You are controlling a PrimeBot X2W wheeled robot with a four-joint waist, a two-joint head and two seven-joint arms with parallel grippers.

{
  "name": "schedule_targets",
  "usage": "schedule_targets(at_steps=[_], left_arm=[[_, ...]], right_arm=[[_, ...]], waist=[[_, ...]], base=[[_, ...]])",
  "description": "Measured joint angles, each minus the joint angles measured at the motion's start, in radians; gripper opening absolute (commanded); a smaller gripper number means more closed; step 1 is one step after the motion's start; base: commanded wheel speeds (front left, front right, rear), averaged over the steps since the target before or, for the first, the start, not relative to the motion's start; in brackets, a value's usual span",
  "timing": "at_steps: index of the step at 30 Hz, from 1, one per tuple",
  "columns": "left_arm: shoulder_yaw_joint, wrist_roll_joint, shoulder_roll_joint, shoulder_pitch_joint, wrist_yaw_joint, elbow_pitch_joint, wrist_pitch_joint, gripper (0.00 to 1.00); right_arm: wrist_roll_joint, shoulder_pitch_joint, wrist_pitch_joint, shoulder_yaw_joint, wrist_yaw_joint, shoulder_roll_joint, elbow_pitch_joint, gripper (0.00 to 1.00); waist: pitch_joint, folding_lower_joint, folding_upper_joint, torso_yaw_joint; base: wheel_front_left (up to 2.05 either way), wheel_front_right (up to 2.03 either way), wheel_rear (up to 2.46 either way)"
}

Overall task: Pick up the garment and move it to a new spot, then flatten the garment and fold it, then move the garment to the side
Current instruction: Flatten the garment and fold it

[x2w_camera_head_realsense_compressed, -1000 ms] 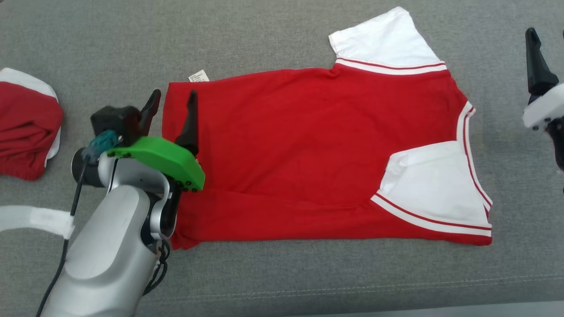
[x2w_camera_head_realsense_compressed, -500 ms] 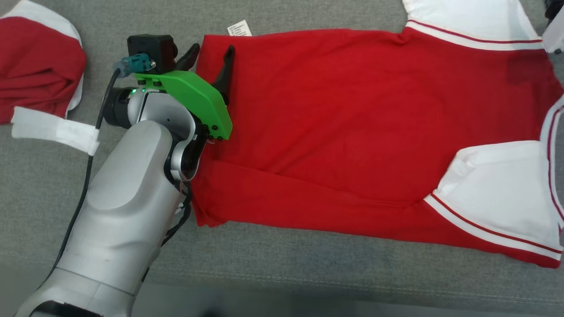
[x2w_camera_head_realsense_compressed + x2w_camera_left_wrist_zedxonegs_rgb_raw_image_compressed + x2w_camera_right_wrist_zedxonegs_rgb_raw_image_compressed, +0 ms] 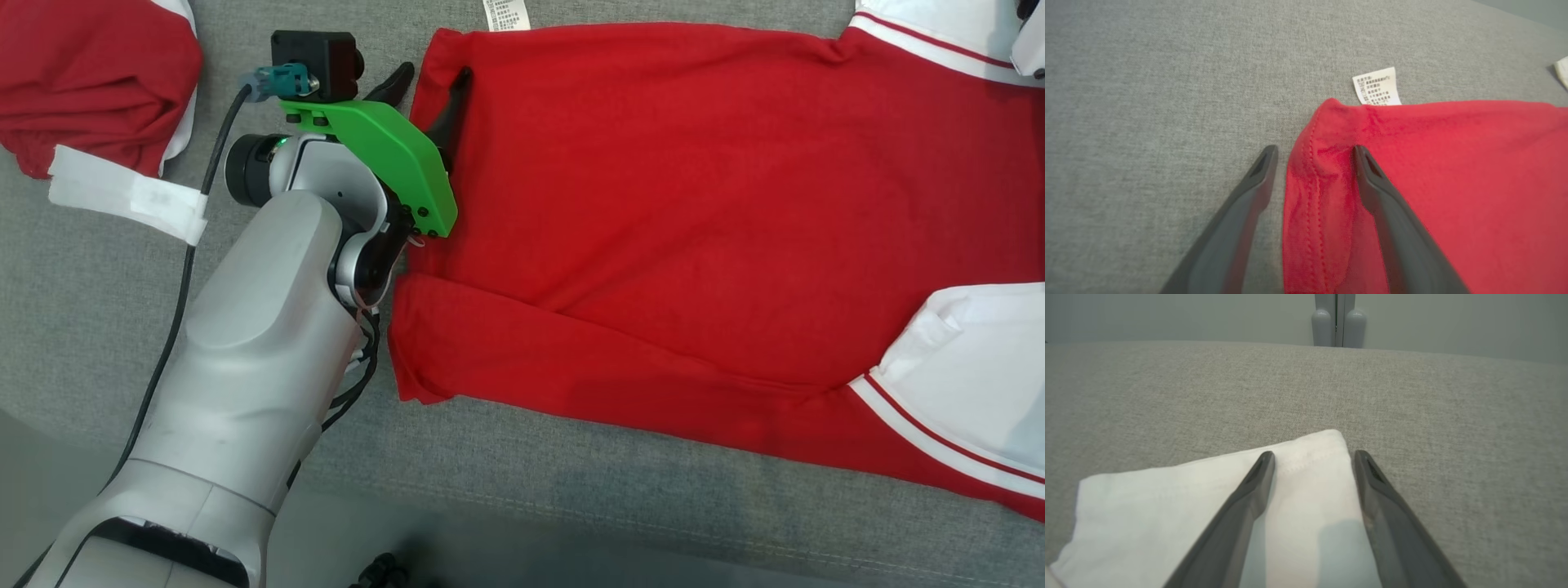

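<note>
The garment (image 3: 694, 204) is a red shirt with white sleeves, spread flat on the grey cushion. A white care label (image 3: 506, 12) sticks out at its far hem corner. My left gripper (image 3: 433, 77) is open and straddles the hem edge near that corner. One finger rests on the grey fabric and the other on the red cloth. In the left wrist view the hem (image 3: 1314, 192) bunches up between the fingers of the left gripper (image 3: 1314, 151). My right gripper (image 3: 1313, 454) is open over the white sleeve (image 3: 1167, 506).
A second red and white garment (image 3: 90, 73) lies crumpled at the far left, with a white tape strip (image 3: 122, 196) beside it. The cushion's front seam (image 3: 653, 523) runs along the bottom, and floor shows at the lower left corner.
The head camera has swung, so the whole picture has shifted right and grown larger. My left gripper still straddles the hem, with its jaws slightly narrower and the cloth bunching between them.
</note>
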Motion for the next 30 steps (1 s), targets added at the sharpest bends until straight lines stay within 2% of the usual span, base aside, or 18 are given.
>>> schedule_targets(at_steps=[1,2,3,9,14,22,30], left_arm=[[0.0,0.0,0.0,0.0,0.0,0.0,0.0,0.5],[-0.001,-0.001,-0.001,-0.003,-0.004,0.007,0.0,0.34],[-0.003,-0.002,-0.002,-0.005,-0.007,0.013,-0.001,0.0],[-0.004,-0.01,-0.009,-0.008,-0.026,0.038,-0.047,0.0],[0.01,-0.015,-0.005,-0.008,-0.03,0.045,-0.095,0.0],[0.01,-0.004,0.061,0.046,-0.027,0.005,-0.128,0.0],[0.013,0.017,0.152,0.163,0.031,-0.155,-0.154,0.0]], right_arm=[[0.0,0.0,0.0,0.0,0.0,0.0,0.0,0.72],[0.005,-0.004,-0.006,0.006,0.0,0.002,0.003,0.34],[0.022,-0.005,-0.006,0.01,0.0,0.006,0.003,0.0],[0.101,-0.005,-0.041,0.044,0.0,0.005,-0.024,0.0],[0.184,0.014,-0.081,0.09,0.0,-0.02,-0.129,0.0],[0.322,0.152,-0.129,0.195,0.0,-0.134,-0.4,0.0],[0.427,0.345,-0.215,0.238,0.0,-0.262,-0.665,0.0]], waist=[[0.0,0.0,0.0,0.0],[-0.002,0.0,0.0,0.0],[-0.002,-0.0001,0.0,-0.001],[-0.012,-0.0001,0.0,-0.012],[-0.022,0.0,0.0,-0.031],[-0.052,0.0,0.0,-0.074],[-0.088,-0.0001,0.0,-0.128]], base=[[0.0,0.0,0.0],[0.0,0.0,0.0],[0.0,0.0,0.0],[0.0,0.0,0.0],[0.0,0.0,0.0],[0.0,0.0,0.0],[0.0,0.0,0.0]])
